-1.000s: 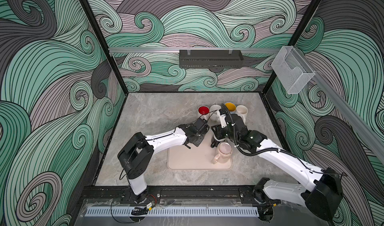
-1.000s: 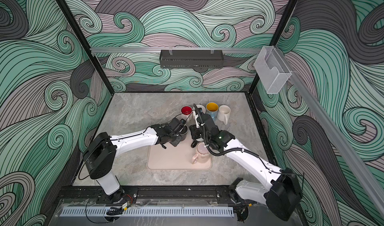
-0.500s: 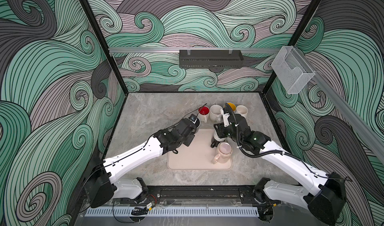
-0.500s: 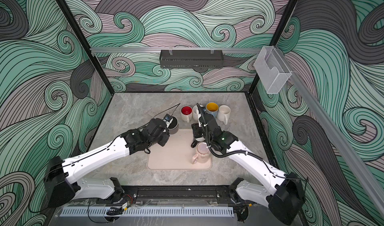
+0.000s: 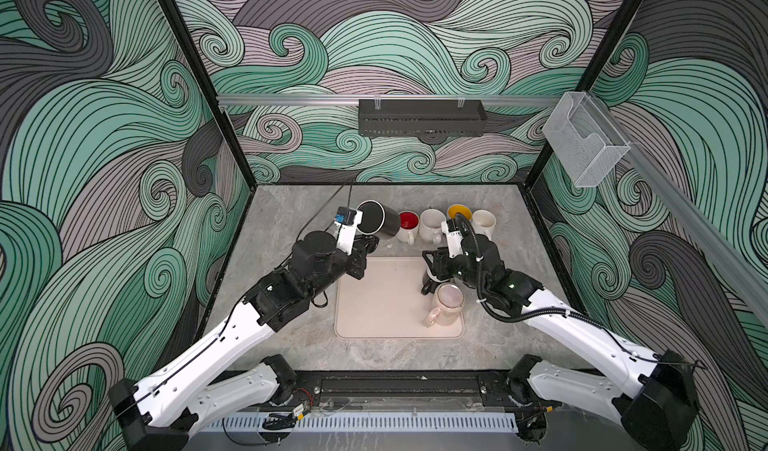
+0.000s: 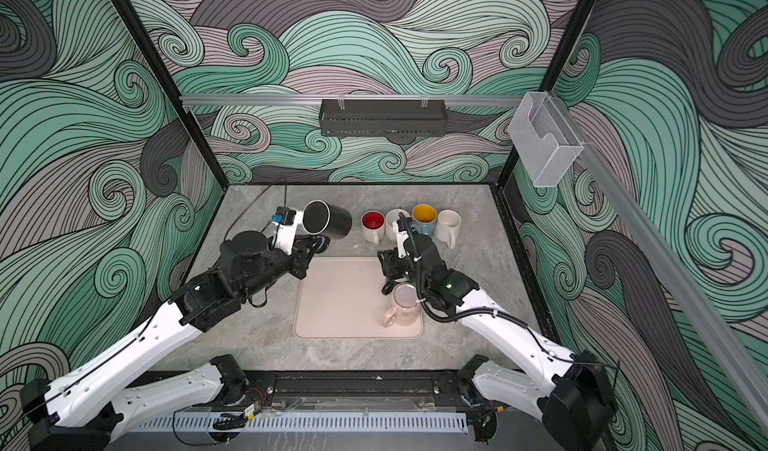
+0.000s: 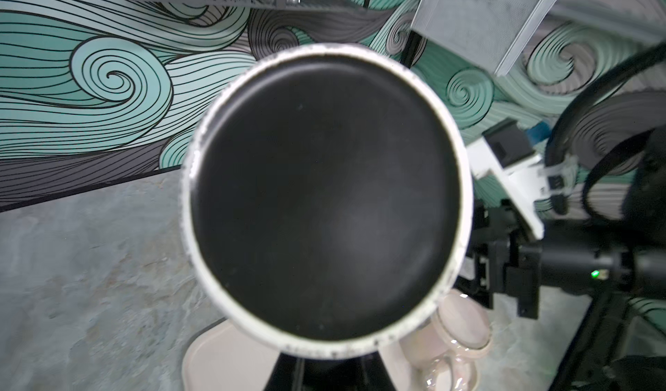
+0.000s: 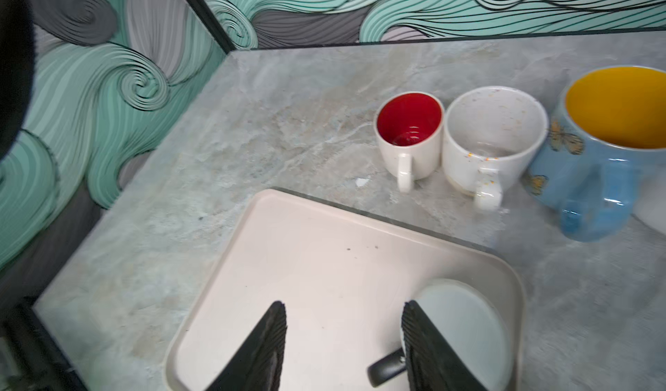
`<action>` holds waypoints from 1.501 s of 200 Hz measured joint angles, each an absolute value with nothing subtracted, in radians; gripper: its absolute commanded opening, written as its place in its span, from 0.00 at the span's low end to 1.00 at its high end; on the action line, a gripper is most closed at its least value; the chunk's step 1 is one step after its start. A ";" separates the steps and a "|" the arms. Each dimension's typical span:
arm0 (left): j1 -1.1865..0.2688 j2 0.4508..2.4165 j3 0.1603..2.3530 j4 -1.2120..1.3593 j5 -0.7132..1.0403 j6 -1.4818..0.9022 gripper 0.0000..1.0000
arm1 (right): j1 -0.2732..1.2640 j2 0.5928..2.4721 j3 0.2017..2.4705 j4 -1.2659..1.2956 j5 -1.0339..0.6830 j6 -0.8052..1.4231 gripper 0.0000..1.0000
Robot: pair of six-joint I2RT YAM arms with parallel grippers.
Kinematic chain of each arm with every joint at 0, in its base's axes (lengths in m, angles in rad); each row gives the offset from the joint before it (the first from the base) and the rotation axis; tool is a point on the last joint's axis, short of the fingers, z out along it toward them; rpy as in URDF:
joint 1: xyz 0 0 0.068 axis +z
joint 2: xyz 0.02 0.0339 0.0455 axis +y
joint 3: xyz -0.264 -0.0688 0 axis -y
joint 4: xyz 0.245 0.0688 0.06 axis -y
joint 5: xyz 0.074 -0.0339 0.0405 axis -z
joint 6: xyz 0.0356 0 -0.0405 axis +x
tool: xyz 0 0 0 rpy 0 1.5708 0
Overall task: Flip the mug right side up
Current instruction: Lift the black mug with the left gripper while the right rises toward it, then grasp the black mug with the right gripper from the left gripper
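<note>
Pink mug (image 5: 448, 303) upside down on tray (image 5: 374, 303), nearest. Just beyond it, right gripper (image 8: 344, 306), jaws apart and empty, beside second inverted mug (image 8: 461, 317). Left gripper (image 5: 371, 242) clamped on black mug (image 5: 376, 224), held clear of table (image 5: 291, 345), tipped sideways. Four upright mugs (image 5: 430, 224) farthest.

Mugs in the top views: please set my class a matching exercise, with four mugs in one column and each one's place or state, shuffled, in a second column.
Column one:
1. black mug
2. pink mug
3. red-lined mug
4. yellow-lined blue mug

Column two:
A. upside down on the tray
B. upright, between the speckled mug and the plain white mug
C. tipped on its side, held up by the left hand
D. upright, at the left end of the row on the table

Pairs: 1-C, 2-A, 3-D, 4-B
</note>
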State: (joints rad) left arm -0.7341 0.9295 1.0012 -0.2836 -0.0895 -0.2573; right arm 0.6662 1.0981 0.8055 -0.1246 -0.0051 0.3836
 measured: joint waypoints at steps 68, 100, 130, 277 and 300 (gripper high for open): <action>-0.504 0.920 0.818 0.091 0.311 -0.643 0.00 | 0.569 1.101 0.726 0.250 -0.437 0.669 0.53; -0.453 0.984 0.726 0.329 0.422 -0.864 0.00 | 0.567 1.128 0.725 0.434 -0.557 0.826 0.54; -0.434 1.036 0.682 0.495 0.473 -1.013 0.00 | 0.567 1.193 0.725 0.591 -0.621 0.971 0.55; -0.428 1.143 0.650 0.801 0.592 -1.259 0.00 | 0.567 1.355 0.757 0.846 -0.689 1.168 0.47; -0.428 1.145 0.649 0.806 0.599 -1.267 0.00 | 0.570 1.391 0.784 0.878 -0.693 1.187 0.46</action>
